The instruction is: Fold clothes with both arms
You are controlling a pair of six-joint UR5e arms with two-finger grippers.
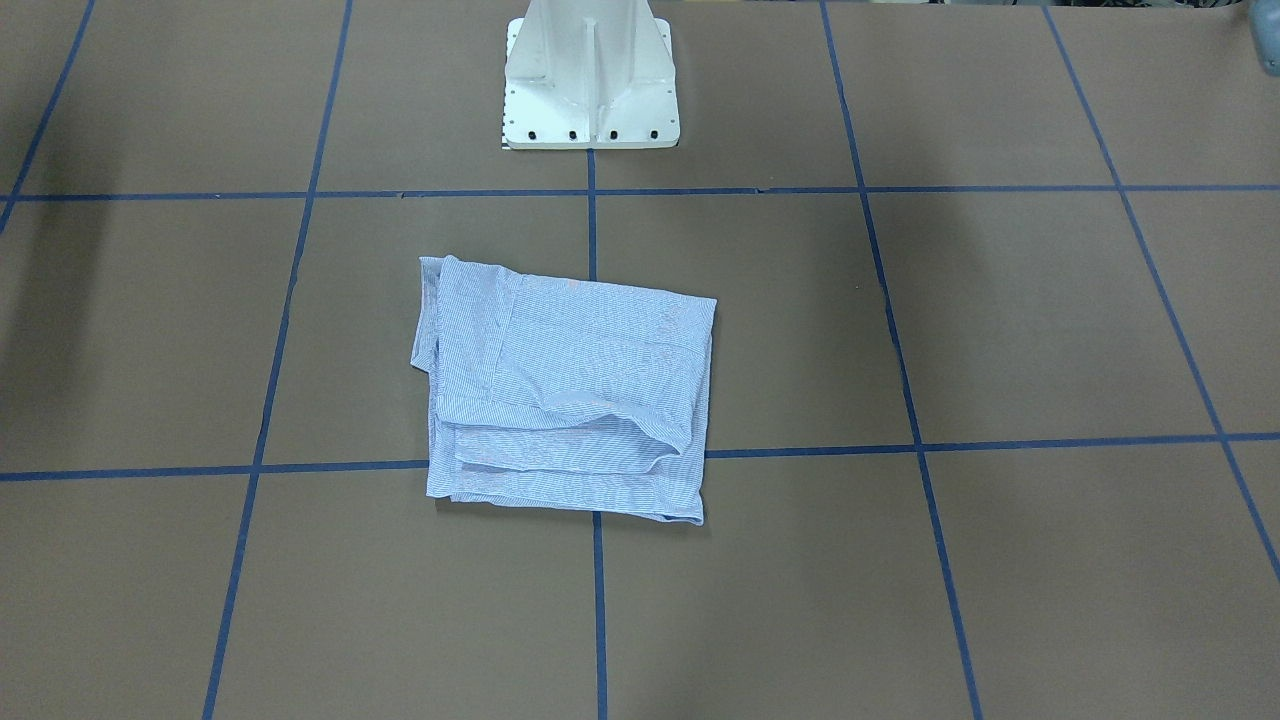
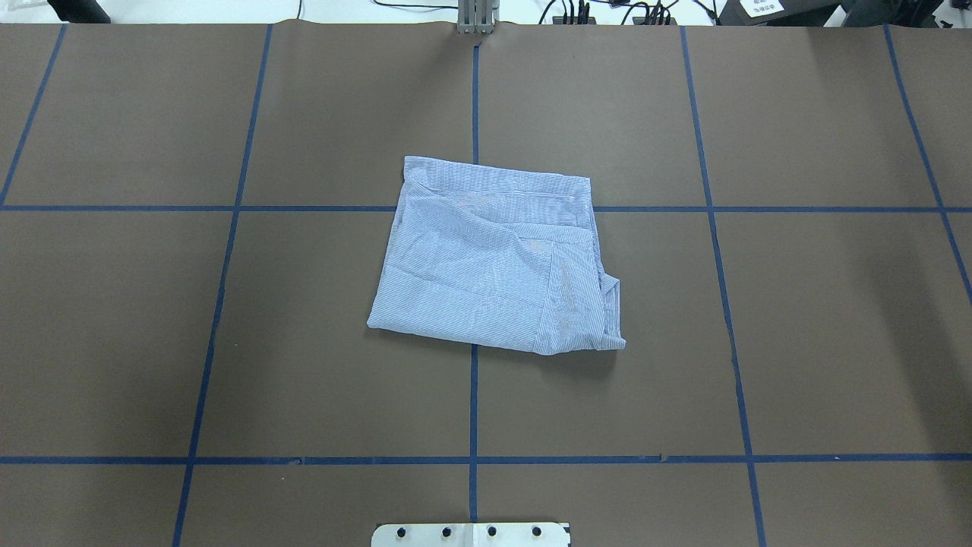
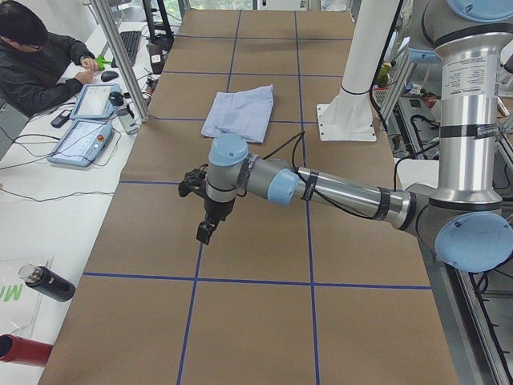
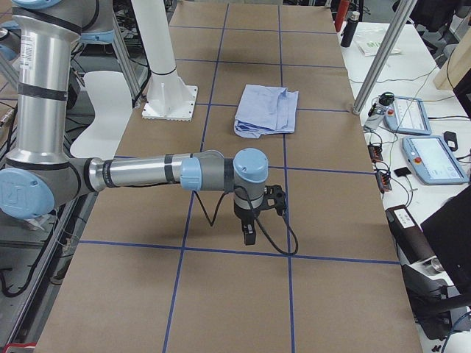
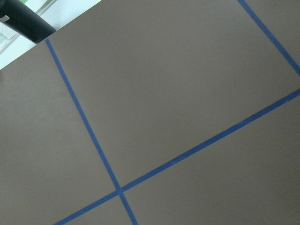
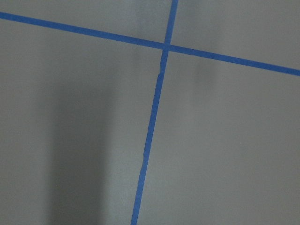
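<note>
The light blue striped shirt (image 1: pixel 565 390) lies folded into a rough rectangle at the middle of the brown table (image 2: pixel 152 342); it also shows in the overhead view (image 2: pixel 493 254) and both side views (image 3: pixel 240 112) (image 4: pixel 266 109). The left gripper (image 3: pixel 205 233) hangs over bare table at the left end, far from the shirt. The right gripper (image 4: pixel 249 234) hangs over bare table at the right end. Both show only in the side views, so I cannot tell whether they are open or shut. Neither touches the shirt. The wrist views show mostly table and blue tape.
The white pedestal base (image 1: pixel 590 80) stands behind the shirt. Blue tape lines (image 2: pixel 472 395) grid the table. An operator (image 3: pixel 40 56) sits with control pendants (image 3: pixel 84 128) beside the far edge. A black bottle (image 3: pixel 48 282) and metal posts (image 3: pixel 120 56) stand off the table.
</note>
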